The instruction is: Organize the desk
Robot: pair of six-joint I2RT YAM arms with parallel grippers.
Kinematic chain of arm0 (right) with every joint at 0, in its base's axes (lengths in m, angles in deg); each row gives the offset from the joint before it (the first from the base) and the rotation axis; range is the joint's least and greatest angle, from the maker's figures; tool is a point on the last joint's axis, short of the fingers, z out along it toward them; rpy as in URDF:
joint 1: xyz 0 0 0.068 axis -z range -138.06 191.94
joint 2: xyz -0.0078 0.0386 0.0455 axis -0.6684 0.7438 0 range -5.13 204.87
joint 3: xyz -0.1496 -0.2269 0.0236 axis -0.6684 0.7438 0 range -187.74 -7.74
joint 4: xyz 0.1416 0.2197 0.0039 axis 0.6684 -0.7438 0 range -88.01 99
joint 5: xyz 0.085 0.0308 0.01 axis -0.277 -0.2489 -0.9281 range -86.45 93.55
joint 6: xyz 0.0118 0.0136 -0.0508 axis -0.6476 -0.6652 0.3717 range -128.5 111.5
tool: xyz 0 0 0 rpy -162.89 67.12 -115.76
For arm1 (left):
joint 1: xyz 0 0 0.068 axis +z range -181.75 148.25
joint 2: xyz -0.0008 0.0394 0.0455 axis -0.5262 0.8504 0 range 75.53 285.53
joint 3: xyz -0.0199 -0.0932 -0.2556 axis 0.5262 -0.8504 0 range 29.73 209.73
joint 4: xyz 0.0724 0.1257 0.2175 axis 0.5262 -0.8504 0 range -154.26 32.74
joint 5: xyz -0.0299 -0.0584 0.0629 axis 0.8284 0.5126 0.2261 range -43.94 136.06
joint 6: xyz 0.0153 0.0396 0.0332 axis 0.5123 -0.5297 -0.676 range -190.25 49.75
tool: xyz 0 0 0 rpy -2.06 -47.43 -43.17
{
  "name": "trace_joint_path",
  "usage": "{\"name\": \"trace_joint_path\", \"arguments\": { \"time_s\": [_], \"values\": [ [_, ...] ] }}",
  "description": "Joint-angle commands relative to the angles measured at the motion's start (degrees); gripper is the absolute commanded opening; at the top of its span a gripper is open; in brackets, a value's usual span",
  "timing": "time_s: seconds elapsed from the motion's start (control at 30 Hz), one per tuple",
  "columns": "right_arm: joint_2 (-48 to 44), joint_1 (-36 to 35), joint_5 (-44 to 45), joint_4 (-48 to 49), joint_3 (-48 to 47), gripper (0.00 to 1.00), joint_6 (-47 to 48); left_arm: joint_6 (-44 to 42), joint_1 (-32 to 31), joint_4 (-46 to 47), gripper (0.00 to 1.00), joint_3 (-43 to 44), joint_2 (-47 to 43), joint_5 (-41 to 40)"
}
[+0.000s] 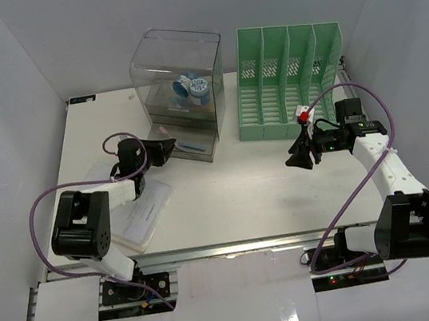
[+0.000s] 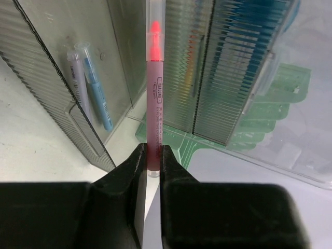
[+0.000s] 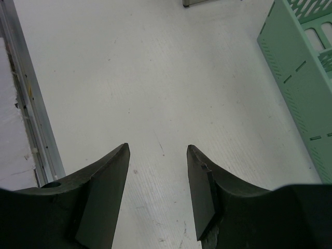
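1. Left end effector (image 2: 153, 151) is clamped tight on the lower barrel of a pink pen (image 2: 154, 88). The tip points ahead at the clear drawer box (image 1: 179, 85), which looks lined up for feeding it in lengthwise.
2. The drawer (image 2: 57, 98) on the left holds a blue pen (image 2: 97, 98) and a pale pen (image 2: 78, 85). It's probably the target, though the ribbed plastic blurs its edges.
3. Right end effector (image 3: 157, 150) is half open with nothing in it, hovering above the surface beside the green file rack (image 1: 287, 77). I'd say it's parked out of the way.
4. Surface (image 1: 244, 196) is a big matte white rectangle with an aluminium rail along the front edge. It sits under everything: box and rack at the back, papers (image 1: 146, 215) under the left arm.
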Motion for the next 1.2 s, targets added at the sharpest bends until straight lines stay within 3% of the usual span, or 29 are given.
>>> {"name": "trace_joint_path", "arguments": {
  "time_s": [0.0, 0.1, 0.17, 0.23, 0.47, 0.57, 0.6, 0.63, 0.67, 0.73, 0.9, 1.17],
  "values": [
    [-1.2, 0.3, -1.0, -0.7, -1.3, 0.55, 0.6, 2.5, 0.2, 4.7, 0.29, 3.0, 2.7, 3.2],
    [-1.1, 0.3, -0.9, -0.7, -1.3, 0.55, 0.6, 2.8, 0.2, 6.0, 0.42, 3.8, 4.8, 4.6],
    [-0.9, 0.3, -0.8, -0.6, -1.3, 0.55, 0.6, 3.0, 0.2, 6.9, 0.6, 4.4, 6.3, 6.4],
    [-0.7, 0.3, -0.5, -0.6, -1.3, 0.55, 0.6, 2.7, 0.2, 7.4, 0.68, 4.5, 6.5, 7.3],
    [0.0, 0.3, -0.2, -0.5, -1.2, 0.55, 0.7, -6.9, 0.4, 4.4, 0.71, 2.7, -2.6, 6.6],
    [0.3, 0.3, 0.0, -0.5, -1.2, 0.55, 0.7, -10.5, 0.7, 1.4, 0.54, -2.4, -8.9, 2.5],
    [0.3, 0.3, 0.0, -0.5, -1.2, 0.55, 0.7, -10.8, 1.0, 0.7, 0.44, -4.6, -11.3, 0.9],
    [0.3, 0.3, 0.0, -0.4, -1.2, 0.55, 0.7, -10.3, 1.1, 0.3, 0.24, -7.9, -14.7, -1.4],
    [0.4, 0.3, 0.0, -0.4, -1.2, 0.55, 0.7, -9.8, 1.4, -0.5, 0.13, -11.1, -17.7, -3.4],
    [0.4, 0.3, -0.1, -0.4, -1.2, 0.55, 0.7, -9.0, 1.8, -1.7, 0.02, -14.4, -20.6, -5.6],
    [0.8, 0.3, -0.1, -0.4, -1.1, 0.55, 0.6, -7.9, 2.5, -2.1, 0.0, -16.8, -16.4, -2.5],
    [0.8, 0.5, 0.5, -0.3, -1.1, 0.56, 0.5, -8.4, 2.7, 0.0, 0.0, -7.2, 0.2, 2.6]
  ]
}}
